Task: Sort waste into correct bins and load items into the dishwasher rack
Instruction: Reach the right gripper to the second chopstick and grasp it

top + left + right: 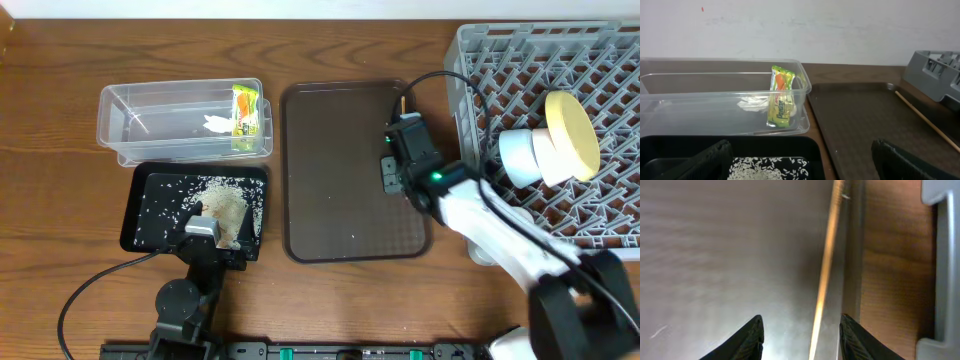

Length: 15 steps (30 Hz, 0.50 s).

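From overhead, the clear rectangular plastic tub [130, 125] at upper left holds the green-yellow-orange snack wrapper [245, 110] and the crumpled white tissue [215, 125]. Just below it, the shallow black rectangular plastic tray [145, 205] carries the off-white rice scraps [225, 200], with the left hand [205, 232] over its lower edge. The dark brown serving tray [340, 180] lies mid-frame, and the right hand [403, 120] hangs at its right rim beside the large grey plastic lattice rack [600, 60], where the round pale yellow plate [572, 135] stands on edge. The left wrist view shows the left hand [801, 150] spread wide and grasping nothing, above the rice scraps [767, 167] (the wrapper [781, 97] leans against the tub [690, 105] wall). In the right wrist view the right hand [801, 322] is released, its fingers [747, 340] straddling the thin wooden chopstick [825, 280] lying along the serving tray [715, 255] edge, with the wooden tabletop [890, 280] and rack [942, 255] at right.
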{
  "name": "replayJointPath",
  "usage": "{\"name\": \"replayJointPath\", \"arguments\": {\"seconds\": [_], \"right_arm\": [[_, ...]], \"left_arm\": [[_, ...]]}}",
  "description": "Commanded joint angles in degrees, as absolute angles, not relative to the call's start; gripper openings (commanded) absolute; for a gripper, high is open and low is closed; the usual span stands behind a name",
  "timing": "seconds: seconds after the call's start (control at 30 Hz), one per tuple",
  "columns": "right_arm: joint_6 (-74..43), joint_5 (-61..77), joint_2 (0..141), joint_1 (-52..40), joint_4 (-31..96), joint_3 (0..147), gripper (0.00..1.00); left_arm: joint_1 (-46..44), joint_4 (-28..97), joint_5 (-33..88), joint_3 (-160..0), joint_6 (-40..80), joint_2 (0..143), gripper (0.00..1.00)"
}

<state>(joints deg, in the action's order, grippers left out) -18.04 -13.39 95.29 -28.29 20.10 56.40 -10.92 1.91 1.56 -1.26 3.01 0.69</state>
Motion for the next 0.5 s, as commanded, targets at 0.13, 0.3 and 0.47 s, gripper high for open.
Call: {"name": "replayJointPath", "arguments": {"seconds": [0.13, 0.3, 0.47], "right_arm": [[-22.1, -16.4, 106.3, -27.2, 11.5, 56.4, 0.35], [-22.1, -16.5, 110.7, -27.2, 10.8, 56.4, 0.25], [-20.5, -15.0, 108.8, -27.2, 11.8, 56.4, 0.38]], "left_arm": [[-10.6, 4.0, 0.9, -0.2, 3.2, 0.6, 0.91], [-10.6, 4.0, 0.9, -0.2, 3.2, 0.6, 0.91], [-10.6, 4.0, 0.9, -0.2, 3.2, 0.6, 0.91]]}}
